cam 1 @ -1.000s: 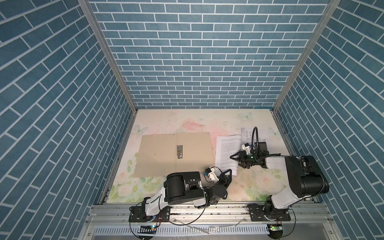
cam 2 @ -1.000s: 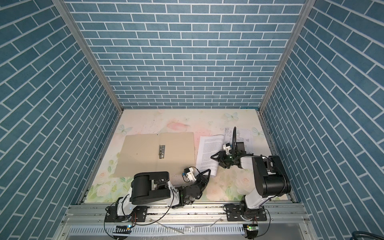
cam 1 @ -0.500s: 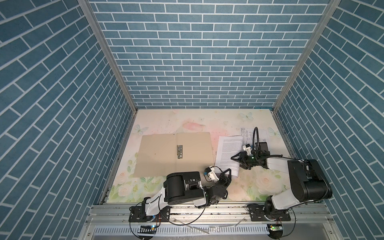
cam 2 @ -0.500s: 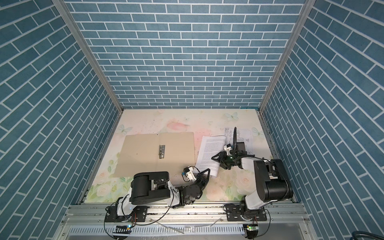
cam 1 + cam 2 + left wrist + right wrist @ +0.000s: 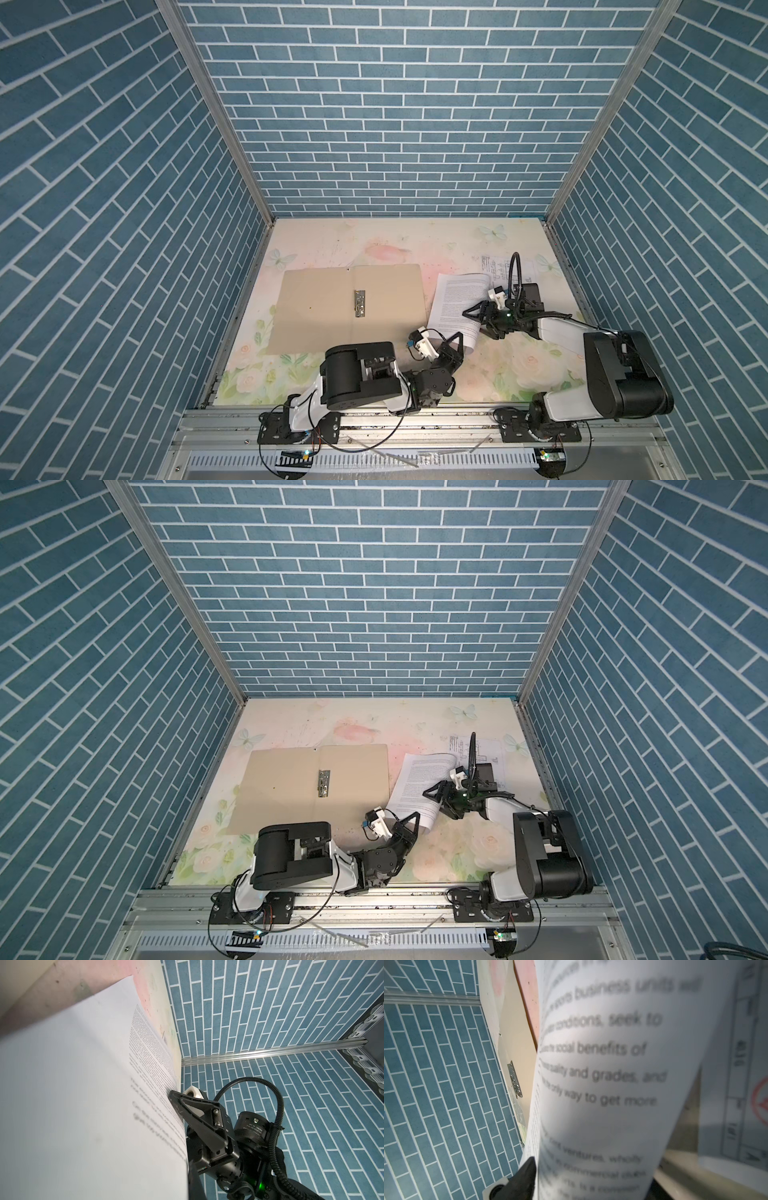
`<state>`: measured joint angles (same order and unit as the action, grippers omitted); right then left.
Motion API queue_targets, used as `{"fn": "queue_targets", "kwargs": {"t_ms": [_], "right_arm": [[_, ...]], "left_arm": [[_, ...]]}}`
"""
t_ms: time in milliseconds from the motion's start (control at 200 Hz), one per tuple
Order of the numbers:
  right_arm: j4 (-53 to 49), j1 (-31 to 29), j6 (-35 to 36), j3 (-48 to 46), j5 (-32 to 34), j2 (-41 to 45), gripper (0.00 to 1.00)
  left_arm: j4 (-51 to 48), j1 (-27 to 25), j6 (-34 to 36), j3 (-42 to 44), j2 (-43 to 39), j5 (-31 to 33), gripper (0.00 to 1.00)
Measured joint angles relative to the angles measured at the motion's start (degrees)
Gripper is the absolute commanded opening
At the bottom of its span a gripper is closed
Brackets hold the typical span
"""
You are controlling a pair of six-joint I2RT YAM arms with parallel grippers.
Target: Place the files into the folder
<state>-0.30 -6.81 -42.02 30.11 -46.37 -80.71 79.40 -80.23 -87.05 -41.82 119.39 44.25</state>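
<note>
A: What changed at the lower centre of a top view?
B: The left claw has clenched on the text sheet; the right claw is loosening. A handover.
A: And the folder?
B: Open, left of it; the drawing sheet lies farther back.

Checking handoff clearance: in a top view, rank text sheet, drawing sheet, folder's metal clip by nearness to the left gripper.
1. White sheet of dense printed text: at the left gripper, near corner in its jaws.
2. Small metal clip: on the tan cardboard folder, left of the gripper.
3. White line-drawing sheet: far right, behind the right arm.
</note>
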Motion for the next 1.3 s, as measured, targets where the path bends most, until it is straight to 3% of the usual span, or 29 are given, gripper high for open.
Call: {"fn": "queue_targets", "kwargs": {"t_ms": [185,470,805,1010,1300], "right_arm": [[-0.55,4.35,-0.61,-1.16,-0.17,8.46,0.97],[0.42,10.64,-3.37,-6.67,-0.59,14.53,0.96],[7.17,11.74,-9.07,-7.85,-1.51,14.27,0.75],[8.68,11.85,-11.1,-8.02,-1.9,13.27,0.49],[9.01,11.98,-12.31,-8.46,-2.05,13.11,0.34]], "left_arm": [[0.22,0.17,2.62,0.52,-3.3,1.01,0.05],[-0.9,0.61,5.16,0.52,-6.56,0.26,0.05],[-1.22,0.48,3.98,1.03,-5.05,-2.12,0.05],[-1.55,0.2,3.61,3.02,-5.05,-2.25,0.05],[-1.51,0.07,2.34,3.26,-4.31,-3.32,0.06]]}}
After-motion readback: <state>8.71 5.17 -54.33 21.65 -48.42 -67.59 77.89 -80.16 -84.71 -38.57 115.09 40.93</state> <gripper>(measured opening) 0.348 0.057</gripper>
